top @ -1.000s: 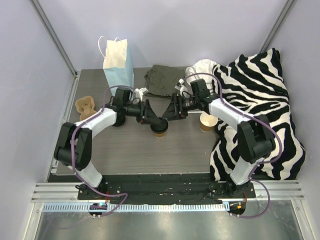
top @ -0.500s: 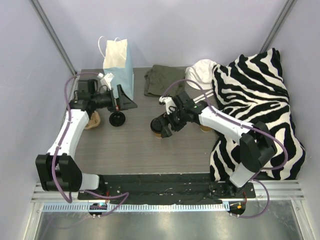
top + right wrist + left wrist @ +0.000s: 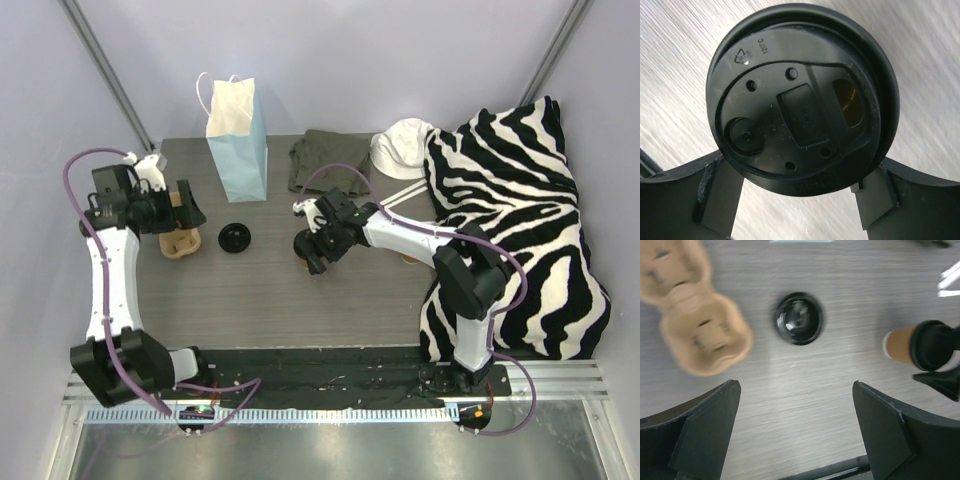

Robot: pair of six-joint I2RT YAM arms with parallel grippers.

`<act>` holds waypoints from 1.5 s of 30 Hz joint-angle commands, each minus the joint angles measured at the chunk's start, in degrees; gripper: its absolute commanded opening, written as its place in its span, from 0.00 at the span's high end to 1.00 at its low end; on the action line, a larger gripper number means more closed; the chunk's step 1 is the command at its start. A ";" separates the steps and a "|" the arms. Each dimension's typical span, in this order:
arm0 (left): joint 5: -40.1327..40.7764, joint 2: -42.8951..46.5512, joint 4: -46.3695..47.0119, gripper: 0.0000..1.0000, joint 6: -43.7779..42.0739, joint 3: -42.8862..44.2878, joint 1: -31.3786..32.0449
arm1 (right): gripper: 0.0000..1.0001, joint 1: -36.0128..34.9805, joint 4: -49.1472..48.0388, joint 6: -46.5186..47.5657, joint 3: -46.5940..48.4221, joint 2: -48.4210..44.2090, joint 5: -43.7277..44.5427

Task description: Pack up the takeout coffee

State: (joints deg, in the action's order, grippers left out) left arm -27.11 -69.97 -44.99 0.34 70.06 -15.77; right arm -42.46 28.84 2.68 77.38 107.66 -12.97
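Observation:
The takeout coffee (image 3: 800,100) fills the right wrist view, black lid toward the camera. My right gripper (image 3: 799,192) is shut on it, one finger either side of the cup under the lid. In the left wrist view the cup (image 3: 900,345) shows its tan side and white bottom rim, tilted. From above, the right gripper (image 3: 312,250) covers it at mid-table. My left gripper (image 3: 188,207) hangs open and holds nothing at the far left, above the pulp carrier (image 3: 180,241). The blue paper bag (image 3: 240,145) stands upright at the back.
A loose black lid (image 3: 235,238) lies on the table between the carrier and the cup. A dark green cloth (image 3: 320,160), a white hat (image 3: 400,148) and a zebra blanket (image 3: 510,200) fill the back and right. A lidless tan cup (image 3: 408,257) peeks from behind the right arm.
My left arm has swung from mid-table to the far left and opened. My right gripper has moved down onto the lidded cup.

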 commanded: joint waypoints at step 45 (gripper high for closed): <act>25.35 -38.48 2.89 0.54 -0.60 15.46 4.61 | 0.10 -2.63 -4.93 -5.40 13.67 -4.38 -6.80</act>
State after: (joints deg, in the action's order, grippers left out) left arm -5.50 -107.37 -44.18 -0.45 84.88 -11.11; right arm -45.04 23.59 -1.89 90.70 106.32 -18.11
